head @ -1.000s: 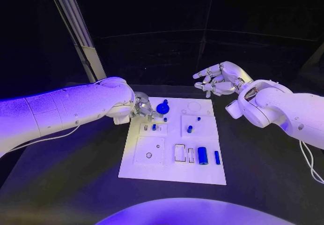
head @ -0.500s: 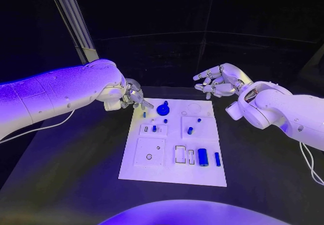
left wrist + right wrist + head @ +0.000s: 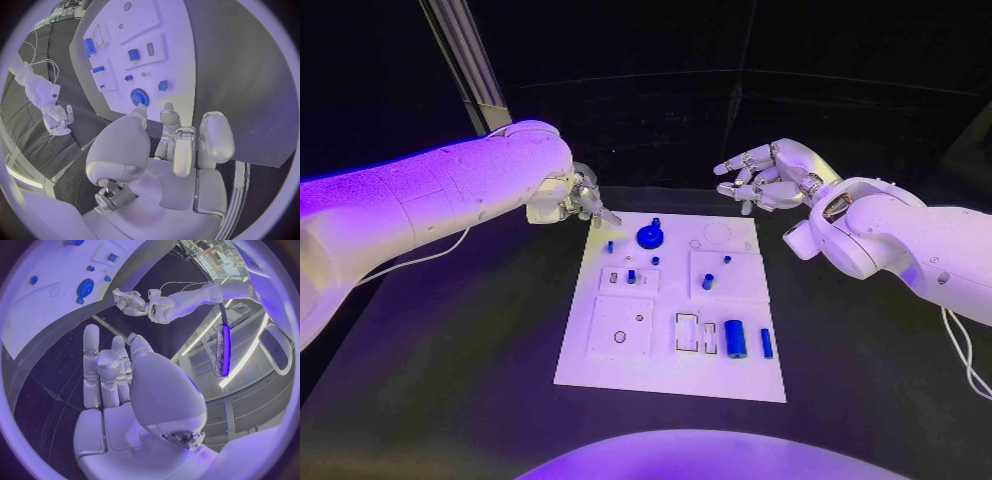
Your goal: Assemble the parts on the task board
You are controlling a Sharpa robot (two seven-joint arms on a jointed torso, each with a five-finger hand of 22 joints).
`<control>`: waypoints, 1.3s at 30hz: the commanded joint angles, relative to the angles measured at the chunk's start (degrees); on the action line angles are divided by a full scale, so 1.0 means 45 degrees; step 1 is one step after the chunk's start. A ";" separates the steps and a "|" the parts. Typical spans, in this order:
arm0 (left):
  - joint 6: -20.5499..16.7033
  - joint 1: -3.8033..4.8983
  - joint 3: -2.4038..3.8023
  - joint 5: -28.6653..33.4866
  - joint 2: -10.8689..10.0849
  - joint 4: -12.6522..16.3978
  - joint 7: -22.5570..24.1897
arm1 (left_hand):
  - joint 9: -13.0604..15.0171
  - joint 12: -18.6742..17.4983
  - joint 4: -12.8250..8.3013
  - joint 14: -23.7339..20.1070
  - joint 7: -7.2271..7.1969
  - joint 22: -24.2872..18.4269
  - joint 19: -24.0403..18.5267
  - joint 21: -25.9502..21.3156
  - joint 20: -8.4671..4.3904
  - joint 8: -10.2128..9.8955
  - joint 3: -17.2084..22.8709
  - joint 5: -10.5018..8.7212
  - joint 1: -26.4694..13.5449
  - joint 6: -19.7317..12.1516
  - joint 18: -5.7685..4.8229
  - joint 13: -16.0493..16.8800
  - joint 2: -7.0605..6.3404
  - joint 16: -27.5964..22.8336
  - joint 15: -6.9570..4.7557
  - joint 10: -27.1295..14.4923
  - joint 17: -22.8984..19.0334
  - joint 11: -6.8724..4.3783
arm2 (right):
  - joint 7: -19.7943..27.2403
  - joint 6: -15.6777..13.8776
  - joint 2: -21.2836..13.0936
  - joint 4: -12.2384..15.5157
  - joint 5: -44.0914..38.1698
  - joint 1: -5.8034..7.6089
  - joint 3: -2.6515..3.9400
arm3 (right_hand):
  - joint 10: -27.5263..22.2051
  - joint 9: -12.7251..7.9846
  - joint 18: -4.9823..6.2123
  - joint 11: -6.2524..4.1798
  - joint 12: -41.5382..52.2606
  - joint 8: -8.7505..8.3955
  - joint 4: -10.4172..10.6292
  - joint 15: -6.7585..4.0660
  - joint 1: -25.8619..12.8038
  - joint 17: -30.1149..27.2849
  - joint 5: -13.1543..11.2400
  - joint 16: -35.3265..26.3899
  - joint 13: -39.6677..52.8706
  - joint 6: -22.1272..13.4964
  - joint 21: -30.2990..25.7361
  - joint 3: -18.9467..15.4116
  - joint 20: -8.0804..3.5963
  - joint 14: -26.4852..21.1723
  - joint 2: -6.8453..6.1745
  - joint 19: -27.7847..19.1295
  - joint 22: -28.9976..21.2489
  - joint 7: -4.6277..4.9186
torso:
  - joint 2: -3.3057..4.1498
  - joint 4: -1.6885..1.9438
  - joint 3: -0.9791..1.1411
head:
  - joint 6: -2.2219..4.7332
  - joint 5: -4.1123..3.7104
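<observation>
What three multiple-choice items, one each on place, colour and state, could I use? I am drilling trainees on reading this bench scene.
1. Where does the round blue gear-like part lie?
A. at the far end of the white task board
B. at the board's near end
C. off the board

2. What colour is the table?
A. white
B. black
C. red

3. How is the silver right hand?
A. gripping a part
B. flat on the board
C. empty, fingers apart, raised beyond the board

Key: 1 A, the gear sits near the board's far edge. 2 B, dark surface around the board. 3 C, nothing sits between its fingers.
</observation>
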 commanded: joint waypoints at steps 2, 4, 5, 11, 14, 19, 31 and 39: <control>0.0669 -0.0108 -0.0012 -0.0807 0.0332 -0.0538 0.0631 | -0.0016 0.0085 -0.0011 0.1349 -0.0032 0.0030 0.0059 0.0065 -0.0040 0.0084 -0.0144 -0.0019 0.0120 0.0149 0.0005 0.0033 0.0056 0.0040 -0.0098 0.0116 0.3354 -0.0027 | 0.0098 0.0088 0.0041 -0.0012 -0.0017 0.0022 0.0008 | -0.0074 -0.0011 0.0061 -0.0038 -0.0020 -0.0047 0.0081 0.0022 -0.0028 0.0027 -0.0069 -0.0019 -0.0019 -0.0067 -0.0054 0.0000 0.0056 -0.0010 -0.0022 -0.0048 -0.0016 0.0017 | 0.0004 -0.0008 0.0003 | 0.0012 0.0073; 0.0710 -0.0172 -0.0019 -0.0855 0.0492 -0.0778 0.0717 | -0.0018 0.0106 -0.0020 0.1349 -0.0045 0.0053 0.0069 0.0079 -0.0050 0.0108 -0.0173 -0.0016 0.0174 0.0177 0.0000 0.0055 0.0063 0.0040 -0.0108 0.0137 0.3354 -0.0037 | 0.0100 0.0090 0.0050 -0.0027 -0.0017 0.0022 0.0008 | -0.0074 -0.0011 0.0061 -0.0038 -0.0020 -0.0047 0.0081 0.0022 -0.0028 0.0027 -0.0069 -0.0019 -0.0019 -0.0067 -0.0054 0.0000 0.0056 -0.0010 -0.0022 -0.0048 -0.0016 0.0017 | -0.0012 -0.0004 0.0000 | 0.0004 0.0087; 0.0722 -0.0220 -0.0023 -0.0920 0.0611 -0.0953 0.0775 | -0.0020 0.0121 -0.0022 0.1349 -0.0057 0.0072 0.0076 0.0090 -0.0060 0.0131 -0.0184 -0.0010 0.0230 0.0202 -0.0003 0.0065 0.0106 0.0040 -0.0118 0.0152 0.3354 -0.0049 | 0.0102 0.0091 0.0055 -0.0037 -0.0017 0.0022 0.0008 | -0.0074 -0.0011 0.0061 -0.0038 -0.0020 -0.0047 0.0081 0.0022 -0.0028 0.0027 -0.0069 -0.0019 -0.0019 -0.0067 -0.0054 0.0000 0.0056 -0.0010 -0.0022 -0.0048 -0.0016 0.0017 | -0.0006 -0.0013 -0.0002 | 0.0030 0.0061; 0.0878 -0.0338 -0.0030 -0.1026 0.0892 -0.1376 0.0913 | -0.0028 0.0160 -0.0028 0.1349 -0.0082 0.0111 0.0093 0.0112 -0.0081 0.0172 -0.0181 0.0000 0.0364 0.0246 -0.0011 0.0101 0.0212 0.0040 -0.0139 0.0191 0.3354 -0.0072 | 0.0135 0.0100 0.0082 -0.0062 -0.0017 0.0022 0.0008 | -0.0071 -0.0009 0.0063 -0.0042 -0.0013 -0.0042 0.0077 0.0019 -0.0005 0.0048 -0.0061 -0.0007 -0.0026 -0.0061 -0.0057 0.0025 0.0055 -0.0003 -0.0019 -0.0046 -0.0016 0.0015 | -0.0011 -0.0004 0.0008 | -0.0027 0.0085; 0.1065 -0.0403 -0.0030 -0.1042 0.1010 -0.1569 0.1005 | -0.0029 0.0190 -0.0018 0.1349 -0.0086 0.0139 0.0104 0.0131 -0.0085 0.0181 -0.0186 -0.0002 0.0368 0.0260 -0.0017 0.0145 0.0231 0.0040 -0.0142 0.0219 0.3354 -0.0077 | 0.0162 0.0102 0.0101 -0.0073 -0.0017 0.0022 0.0008 | -0.0071 -0.0007 0.0064 -0.0045 -0.0009 -0.0038 0.0073 0.0017 0.0016 0.0060 -0.0050 -0.0003 -0.0032 -0.0057 -0.0058 0.0046 0.0055 0.0002 -0.0019 -0.0044 -0.0017 0.0014 | -0.0012 0.0015 0.0011 | -0.0049 0.0127; 0.1399 -0.0521 -0.0030 -0.1050 0.1200 -0.1817 0.1182 | -0.0036 0.0268 0.0017 0.1349 -0.0108 0.0219 0.0138 0.0184 -0.0097 0.0206 -0.0212 -0.0016 0.0369 0.0318 -0.0035 0.0246 0.0297 0.0040 -0.0157 0.0304 0.3354 -0.0095 | 0.0179 0.0114 0.0151 -0.0098 -0.0017 0.0022 0.0008 | -0.0072 -0.0006 0.0066 -0.0046 -0.0005 -0.0034 0.0069 0.0015 0.0037 0.0067 -0.0036 -0.0002 -0.0039 -0.0054 -0.0060 0.0067 0.0054 0.0006 -0.0019 -0.0042 -0.0017 0.0013 | -0.0019 0.0020 0.0014 | -0.0092 0.0259; 0.1665 -0.0624 -0.0030 -0.1048 0.1322 -0.1911 0.1146 | -0.0064 0.0335 0.0029 0.1349 -0.0137 0.0298 0.0173 0.0236 -0.0121 0.0212 -0.0221 -0.0009 0.0409 0.0381 -0.0051 0.0319 0.0464 0.0040 -0.0182 0.0396 0.3354 -0.0124 | 0.0233 0.0072 0.0241 -0.0138 -0.0411 0.0022 0.0008 | -0.0093 -0.0005 0.0067 -0.0048 -0.0002 -0.0029 0.0034 0.0011 0.0130 0.0040 0.0005 -0.0054 -0.0068 -0.0054 -0.0066 0.0145 0.0050 0.0000 -0.0058 -0.0041 -0.0017 0.0014 | -0.0027 0.0006 0.0012 | -0.0135 0.0268; 0.1863 -0.0657 -0.0031 -0.1046 0.1368 -0.1889 0.1178 | -0.0110 0.0370 -0.0044 0.1349 -0.0157 0.0340 0.0191 0.0259 -0.0146 0.0193 -0.0175 0.0001 0.0624 0.0416 -0.0059 0.0352 0.0621 0.0040 -0.0205 0.0461 0.3354 -0.0146 | 0.0240 0.0079 0.0298 -0.0186 -0.0492 0.0021 0.0008 | -0.0106 -0.0004 0.0066 -0.0048 -0.0004 -0.0026 0.0022 0.0011 0.0157 0.0021 0.0013 -0.0082 -0.0079 -0.0054 -0.0070 0.0166 0.0050 -0.0009 -0.0080 -0.0044 -0.0018 0.0015 | -0.0029 0.0018 0.0012 | -0.0153 0.0311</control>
